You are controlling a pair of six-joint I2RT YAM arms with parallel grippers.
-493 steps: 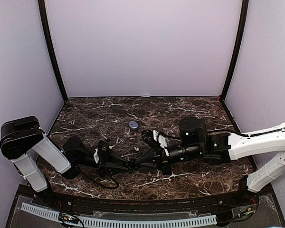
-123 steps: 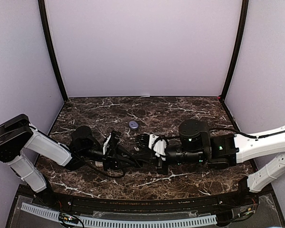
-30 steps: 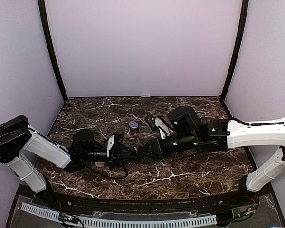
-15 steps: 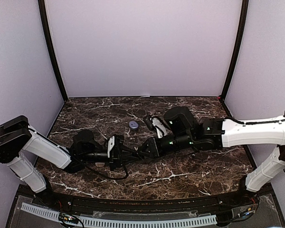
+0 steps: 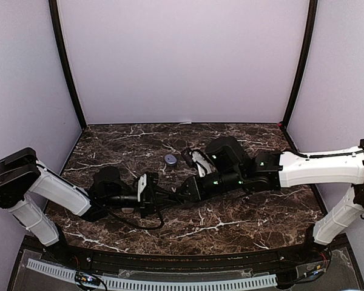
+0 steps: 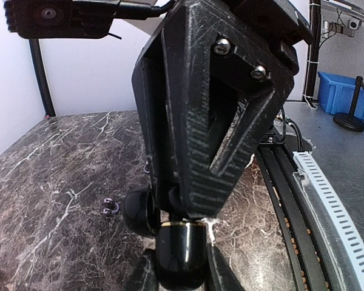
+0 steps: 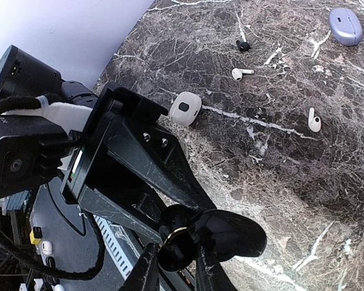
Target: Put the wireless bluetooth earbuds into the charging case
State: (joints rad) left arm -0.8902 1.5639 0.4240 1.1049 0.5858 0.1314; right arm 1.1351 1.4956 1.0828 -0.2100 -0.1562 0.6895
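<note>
A glossy black charging case [image 6: 181,254] with a gold rim sits between the fingers of my left gripper [image 6: 182,262], which is shut on it. Its lid [image 6: 139,209] hangs open to one side. My right gripper [image 7: 177,267] meets the left one [image 5: 170,197] mid-table, and its fingers [image 7: 147,270] press on both sides of the same case [image 7: 183,247]. Whether an earbud is inside is hidden. Two white earbuds [image 7: 241,73] [image 7: 314,120] and a dark earbud [image 7: 243,45] lie loose on the marble behind.
A white case [image 7: 185,109] lies beside the left arm. A lavender case [image 5: 170,159] sits farther back. Another small dark earbud [image 6: 111,206] lies close to the held case. The table's near edge with a cable rail [image 6: 327,200] runs in front of the grippers.
The right arm has shifted a little to the left, toward the left gripper, and its fingers have widened around the black case. The left arm has also shifted a little, but its grip is unchanged.
</note>
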